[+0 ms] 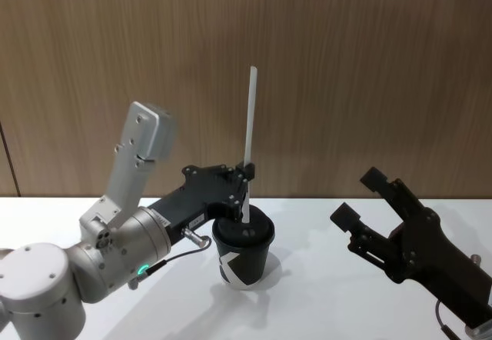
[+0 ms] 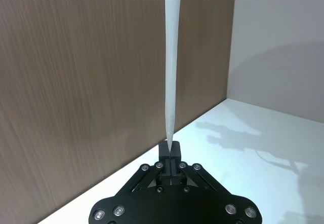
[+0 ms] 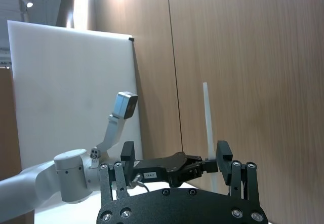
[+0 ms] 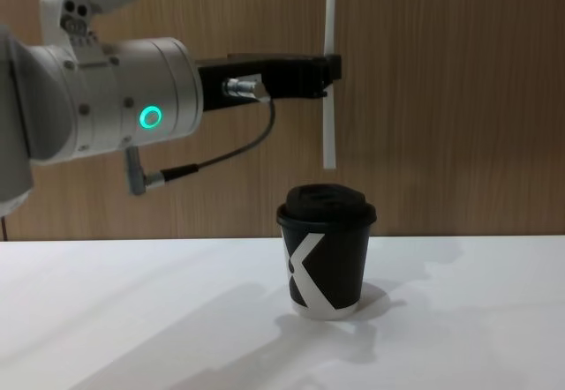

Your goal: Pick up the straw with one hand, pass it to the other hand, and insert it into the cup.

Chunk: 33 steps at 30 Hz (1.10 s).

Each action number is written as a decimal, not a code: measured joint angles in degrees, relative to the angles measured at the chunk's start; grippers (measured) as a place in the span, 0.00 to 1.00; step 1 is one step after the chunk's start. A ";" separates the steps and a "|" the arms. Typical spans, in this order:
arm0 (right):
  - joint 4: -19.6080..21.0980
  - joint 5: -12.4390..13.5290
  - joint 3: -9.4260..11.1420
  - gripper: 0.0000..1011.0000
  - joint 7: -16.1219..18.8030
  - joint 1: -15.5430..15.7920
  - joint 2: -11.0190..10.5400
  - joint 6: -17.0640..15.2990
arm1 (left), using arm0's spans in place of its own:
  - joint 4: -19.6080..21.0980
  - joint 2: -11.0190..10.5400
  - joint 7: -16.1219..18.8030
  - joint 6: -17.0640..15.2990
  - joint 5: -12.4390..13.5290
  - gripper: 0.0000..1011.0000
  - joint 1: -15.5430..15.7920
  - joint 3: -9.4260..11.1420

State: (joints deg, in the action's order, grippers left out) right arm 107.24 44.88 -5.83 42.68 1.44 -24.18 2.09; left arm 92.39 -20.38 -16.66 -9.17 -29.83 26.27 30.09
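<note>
My left hand (image 1: 244, 177), long and black with a silver plug, pinches the thin white straw (image 1: 249, 125) upright at frame centre, tip above the black lidded paper cup (image 1: 244, 254), ready for insertion; my right hand (image 1: 361, 201), lower right, hangs spread.

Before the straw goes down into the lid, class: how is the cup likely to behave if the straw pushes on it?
The cup looks like light paper, so it may slide. It stands free on the table, so an off-centre push could tip it. The straw, clamped upright in the left tool, seems thin and may bend first.
</note>
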 joint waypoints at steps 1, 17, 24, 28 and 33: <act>0.00 0.00 0.00 0.99 0.00 0.00 0.00 0.00 | -0.23 0.14 -0.06 0.03 0.07 0.00 0.07 0.04; 0.00 0.00 0.00 0.99 0.00 0.00 0.00 0.00 | -4.32 2.33 -0.96 1.21 1.36 0.00 1.05 0.55; 0.00 0.00 0.00 0.99 0.00 0.00 0.00 0.00 | -5.95 3.01 -1.42 1.53 1.89 0.00 1.53 0.65; 0.00 0.00 0.00 0.99 0.00 0.00 0.00 0.00 | -6.81 3.36 -1.72 1.73 2.18 0.00 1.86 0.68; 0.00 0.00 0.00 0.99 0.00 0.00 0.00 0.00 | -8.02 3.79 -2.26 1.99 2.61 0.00 2.36 0.74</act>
State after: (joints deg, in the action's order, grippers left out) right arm 107.24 44.88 -5.83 42.68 1.44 -24.18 2.08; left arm 84.37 -16.59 -18.92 -7.18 -27.22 28.63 30.83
